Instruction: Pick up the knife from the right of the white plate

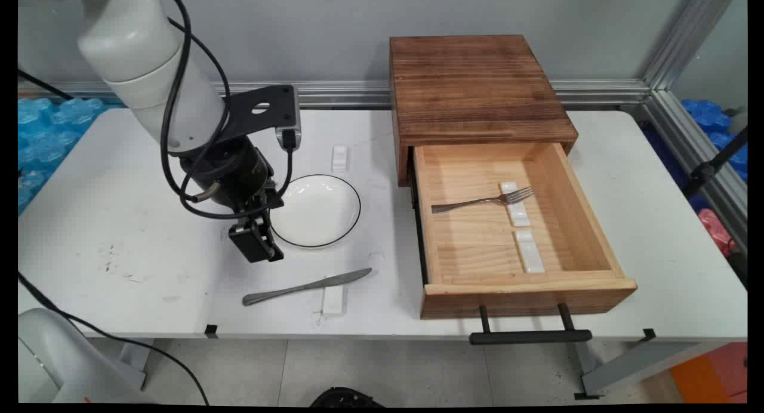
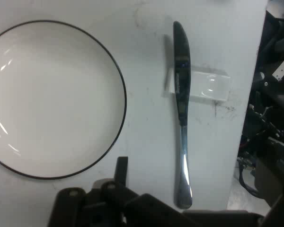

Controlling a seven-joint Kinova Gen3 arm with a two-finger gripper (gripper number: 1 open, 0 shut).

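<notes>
0 legible writing; knife [image 2: 181,118], plate [image 2: 52,99].

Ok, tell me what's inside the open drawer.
The drawer holds a fork with its tines lying on a white rest, and a second white rest, bare, nearer the front. The part still under the wooden box is hidden.
</notes>
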